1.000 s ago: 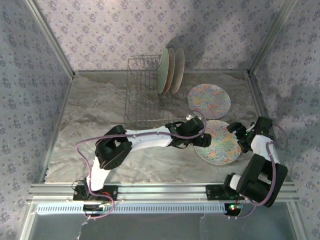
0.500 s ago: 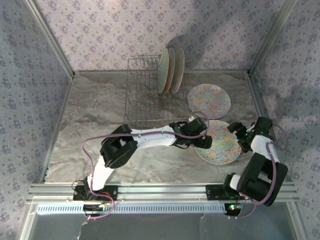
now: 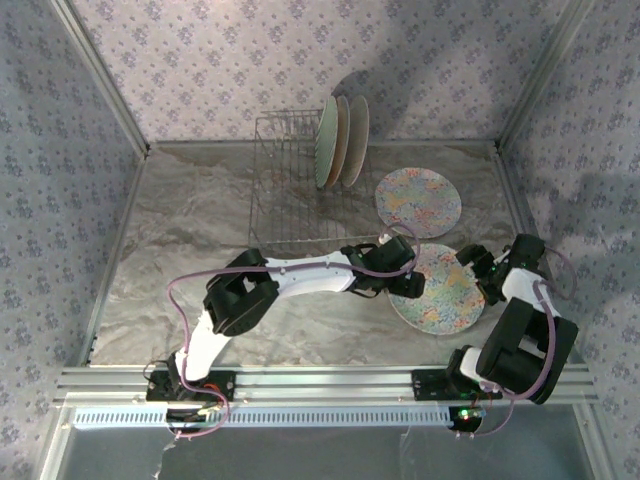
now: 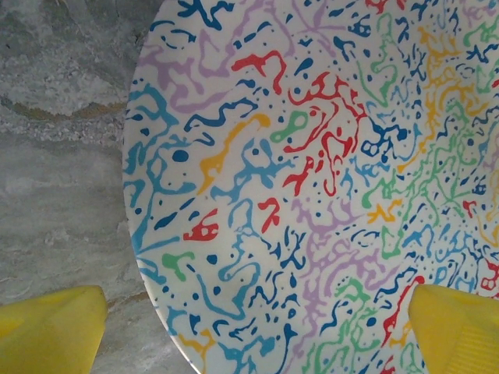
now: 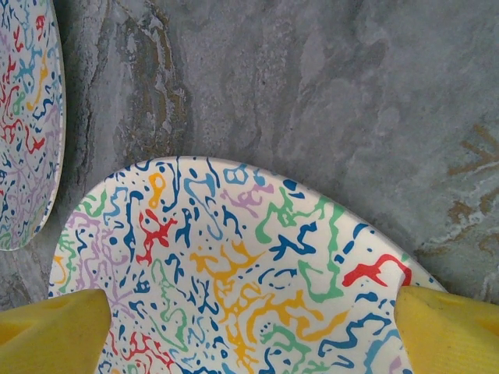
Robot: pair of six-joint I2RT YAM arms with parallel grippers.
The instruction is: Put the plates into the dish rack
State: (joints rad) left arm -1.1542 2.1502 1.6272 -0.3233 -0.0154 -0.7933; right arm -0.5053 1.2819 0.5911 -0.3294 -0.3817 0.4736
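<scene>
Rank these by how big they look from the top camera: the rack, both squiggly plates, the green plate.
1. dish rack, the largest.
2. near mosaic plate and far mosaic plate: they look alike, so no ranking.
3. green plate, standing edge-on, looks slimmest.

Top external: high over near mosaic plate [image 3: 438, 285], facing down; left wrist: close above its left rim, facing down; right wrist: close above right rim; all share plate
</scene>
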